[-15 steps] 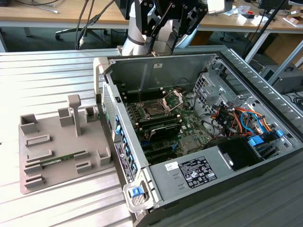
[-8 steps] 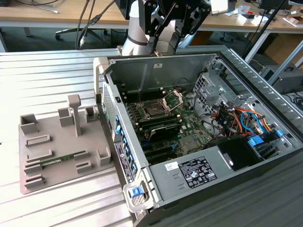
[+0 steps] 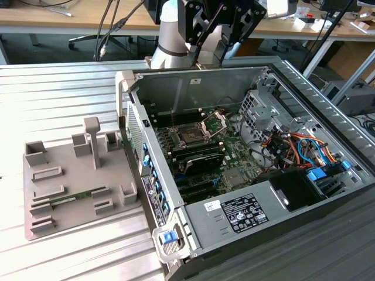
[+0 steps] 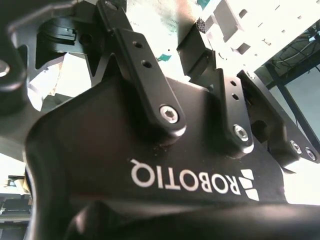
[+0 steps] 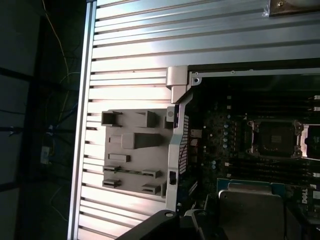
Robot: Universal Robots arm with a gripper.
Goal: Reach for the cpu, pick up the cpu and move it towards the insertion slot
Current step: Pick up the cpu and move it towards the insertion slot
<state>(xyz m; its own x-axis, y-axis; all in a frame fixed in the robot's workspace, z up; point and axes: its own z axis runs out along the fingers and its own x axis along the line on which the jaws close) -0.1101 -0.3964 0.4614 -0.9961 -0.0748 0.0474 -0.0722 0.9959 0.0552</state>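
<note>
One gripper (image 3: 221, 32) hangs above the far wall of the open computer case (image 3: 193, 88), well apart from the insertion slot (image 3: 190, 137); it is part open, cannot tell whether it is holding anything. The insertion slot sits on the green board toward the far side of the case, dark centre, silver frame (image 3: 214, 122) tipped up just beside it. Grey fixture (image 3: 35, 193) lies on the ribbed table (image 3: 58, 82) at the exterior view's left of the case, green memory stick (image 3: 70, 200) in it.
</note>
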